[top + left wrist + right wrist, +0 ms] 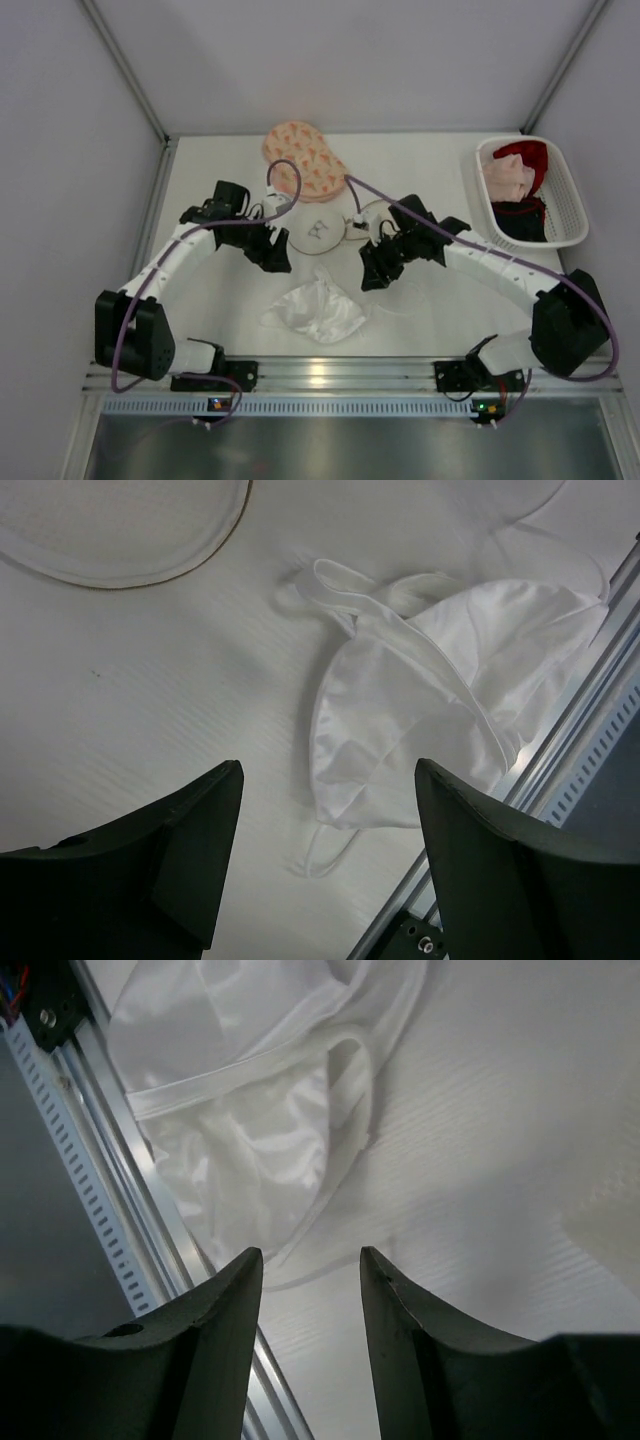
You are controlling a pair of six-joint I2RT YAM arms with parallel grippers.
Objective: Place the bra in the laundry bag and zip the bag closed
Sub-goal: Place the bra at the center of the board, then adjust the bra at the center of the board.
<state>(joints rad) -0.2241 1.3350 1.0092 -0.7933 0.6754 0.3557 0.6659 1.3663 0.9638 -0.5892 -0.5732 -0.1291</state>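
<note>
The white bra (315, 310) lies crumpled on the table near the front edge, between the two arms. The laundry bag lies open behind it: two round white halves (318, 232), with a separate peach patterned item behind them. My left gripper (275, 255) is open and empty, above the table to the bra's back left. In the left wrist view the bra (440, 680) lies ahead of the open gripper (328, 780), and the bag's rim (140, 575) is at top left. My right gripper (375, 275) is open and empty to the bra's back right. The right wrist view shows the bra (240, 1130) beyond the gripper (310, 1255).
A white basket (572, 190) with red, pink and black garments stands at the back right. An aluminium rail (340, 375) runs along the table's front edge, close to the bra. Grey walls enclose the table on three sides.
</note>
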